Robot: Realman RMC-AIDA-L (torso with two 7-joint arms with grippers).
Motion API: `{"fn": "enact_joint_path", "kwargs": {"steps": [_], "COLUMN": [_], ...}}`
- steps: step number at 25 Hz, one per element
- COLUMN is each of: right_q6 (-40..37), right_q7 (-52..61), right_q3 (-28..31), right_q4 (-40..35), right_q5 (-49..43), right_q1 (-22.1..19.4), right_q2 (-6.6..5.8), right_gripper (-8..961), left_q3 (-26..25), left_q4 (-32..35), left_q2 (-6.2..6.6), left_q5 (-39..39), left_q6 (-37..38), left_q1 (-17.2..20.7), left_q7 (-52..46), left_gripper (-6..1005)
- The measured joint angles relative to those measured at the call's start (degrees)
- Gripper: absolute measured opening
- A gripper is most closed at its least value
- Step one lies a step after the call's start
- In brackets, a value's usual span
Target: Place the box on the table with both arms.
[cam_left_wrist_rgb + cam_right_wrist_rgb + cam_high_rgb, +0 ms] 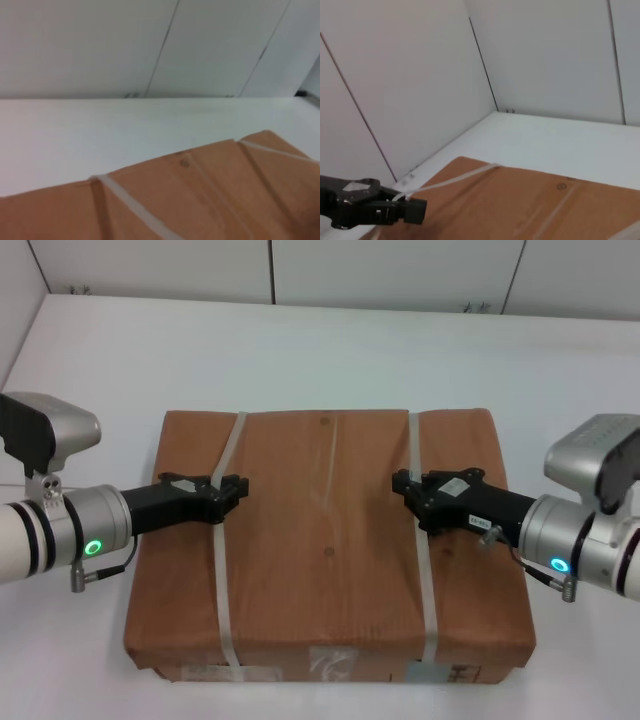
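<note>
head view: cardboard box (325,540) labels face robot — left gripper (235,490) on strap (222,570), right gripper (400,485); finger gaps unclear | right wrist view: wall panels (410,85)

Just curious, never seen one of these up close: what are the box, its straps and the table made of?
The box looks like brown cardboard, matte, with a glossy tape seam down the top. The straps seem to be whitish plastic banding, thin, flat and pulled tight over the edges. The table is smooth, plain white, perhaps laminate; the look leaves that open. The left gripper and right gripper are black, likely plastic or metal.
</note>
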Motion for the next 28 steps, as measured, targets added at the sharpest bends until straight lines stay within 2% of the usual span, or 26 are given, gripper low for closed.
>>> {"fn": "enact_joint_path", "kwargs": {"steps": [6, 27, 28], "right_q6": [2.49, 2.47, 2.46], "right_q7": [0.08, 0.10, 0.10], "right_q3": [0.02, 0.53, 0.53], "right_q4": [0.98, 0.73, 0.70], "right_q5": [-0.11, -0.16, -0.15], "right_q1": [0.48, 0.05, 0.05], "right_q2": [0.02, 0.02, 0.02], "right_gripper": [62, 59, 59], "left_q3": [0.03, -0.40, -0.47], "left_q4": [0.71, 0.69, 0.69], "left_q2": [-0.02, -0.37, -0.40], "left_q5": [0.30, -0.24, -0.27], "left_q6": [-1.88, -2.09, -2.09], "left_q1": [-0.02, 0.56, 0.59], "left_q7": [0.24, 2.25, 2.72], "left_gripper": [112, 127, 157]}}
